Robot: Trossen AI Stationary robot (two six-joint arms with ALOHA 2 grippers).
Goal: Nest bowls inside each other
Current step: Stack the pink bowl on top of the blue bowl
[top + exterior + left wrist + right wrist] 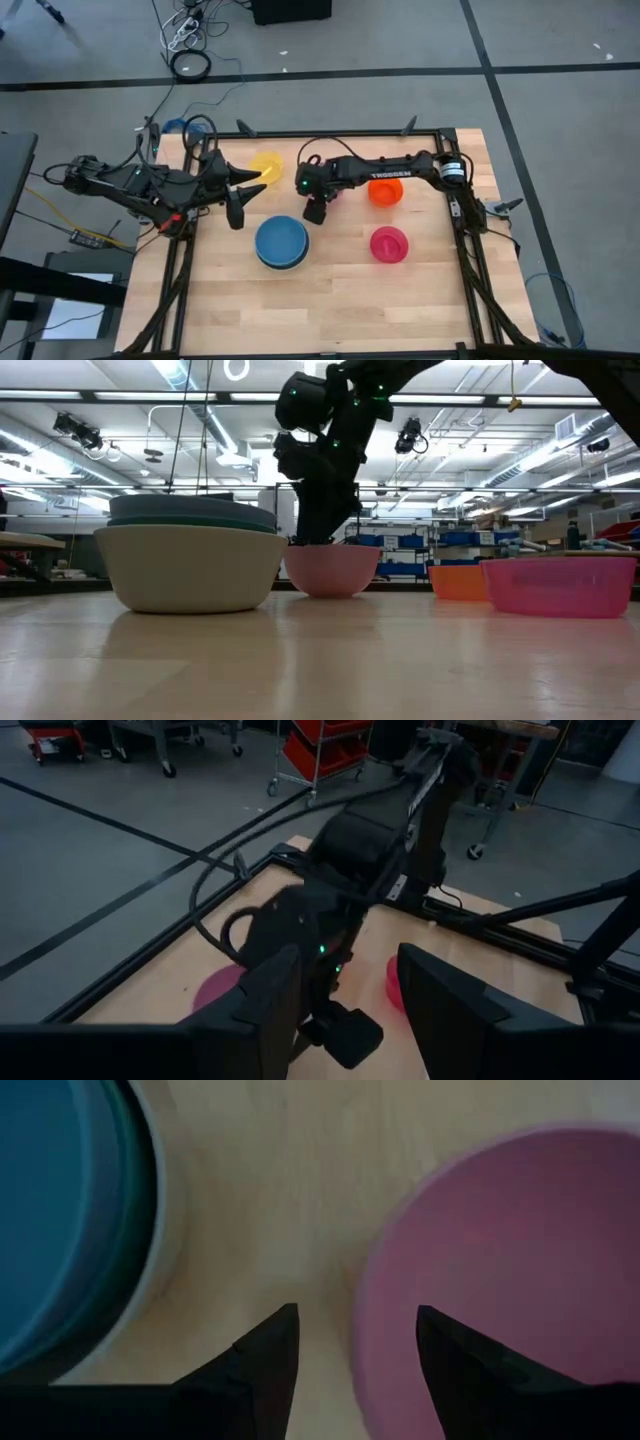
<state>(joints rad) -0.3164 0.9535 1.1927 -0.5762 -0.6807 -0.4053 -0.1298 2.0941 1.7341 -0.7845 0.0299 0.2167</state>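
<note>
Pink bowl [500,1270] — rim between the right tool's [355,1345] open fingers.

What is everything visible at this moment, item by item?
nested stack: three bowls, blue in teal in grey-white, table's front centre
pink bowl: one, pink, beside the stack, under the right gripper
yellow bowl: one, yellow, far left-centre
orange bowl: one, orange, far right
red bowl: one, red, near right
table: one, pale wood
left gripper: one, dark, open, hovering near the yellow bowl
right gripper: one, dark, open, straddling the pink bowl's rim
</note>
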